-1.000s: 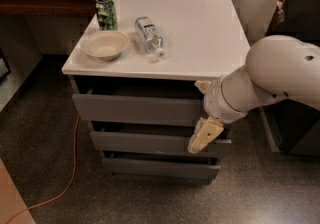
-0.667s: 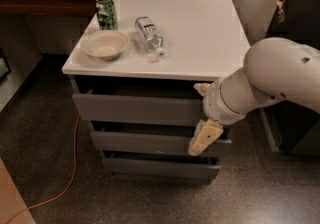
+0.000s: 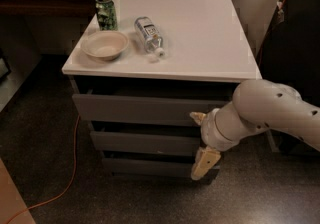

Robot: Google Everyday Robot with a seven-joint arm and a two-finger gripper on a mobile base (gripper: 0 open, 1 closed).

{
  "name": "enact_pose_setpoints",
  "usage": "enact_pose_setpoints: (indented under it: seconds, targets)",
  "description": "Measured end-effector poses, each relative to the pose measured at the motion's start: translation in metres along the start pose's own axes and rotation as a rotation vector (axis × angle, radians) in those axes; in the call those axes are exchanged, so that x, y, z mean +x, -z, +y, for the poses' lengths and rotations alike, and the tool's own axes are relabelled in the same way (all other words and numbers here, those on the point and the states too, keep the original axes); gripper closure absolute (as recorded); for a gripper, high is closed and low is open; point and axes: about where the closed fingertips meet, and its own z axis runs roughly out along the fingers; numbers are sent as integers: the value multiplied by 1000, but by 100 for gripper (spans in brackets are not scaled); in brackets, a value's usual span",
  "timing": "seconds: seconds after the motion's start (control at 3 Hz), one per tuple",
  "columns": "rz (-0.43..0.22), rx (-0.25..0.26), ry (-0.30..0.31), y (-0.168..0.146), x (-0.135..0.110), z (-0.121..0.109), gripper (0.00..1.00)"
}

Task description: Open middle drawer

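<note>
Camera view, single frame. The cabinet (image 3: pixel 80 108) stands on a dark speckled floor (image 3: pixel 45 133); its white top (image 3: pixel 200 28) carries three items on the left. A green can (image 3: pixel 106 13) stands upright. A pale bowl (image 3: pixel 105 44) sits just in front of it. A clear bottle (image 3: pixel 149 34) lies on its side just to the right of the bowl, cap end toward me.

I count three grey fronts stacked below the top. The middle drawer (image 3: pixel 145 142) is the second one down, between the wide top drawer (image 3: pixel 145 109) and the bottom drawer (image 3: pixel 150 167). I see only its flat front, with a dark strip of shadow above it. A tiny pale speck shows at its lower edge near the centre.

The gripper (image 3: pixel 199 140) is at the right end of the middle drawer's front, on the end of the white arm (image 3: pixel 270 113) that enters from the right. I read it as open. One tan finger (image 3: pixel 196 116) lies up by the lower edge of the top drawer. The other reaches down across the front of the bottom drawer. The right end of the middle front falls between the two. I cannot tell whether either one touches the cabinet.

An orange cable (image 3: pixel 75 153) runs down the floor left of the cabinet and curves off toward the lower left corner.
</note>
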Motion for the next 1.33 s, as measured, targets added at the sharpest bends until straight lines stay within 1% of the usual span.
enact_pose_setpoints:
  seconds: [0.33,0.67,1.0,1.33]
  targets:
    - [-4,-38,14,-29,22,10,0]
    - [8,-35,40,-59,44,16,0]
    - [31,5,97,-92,77,6,0]
    - [38,42,128,-114,99,-3,0]
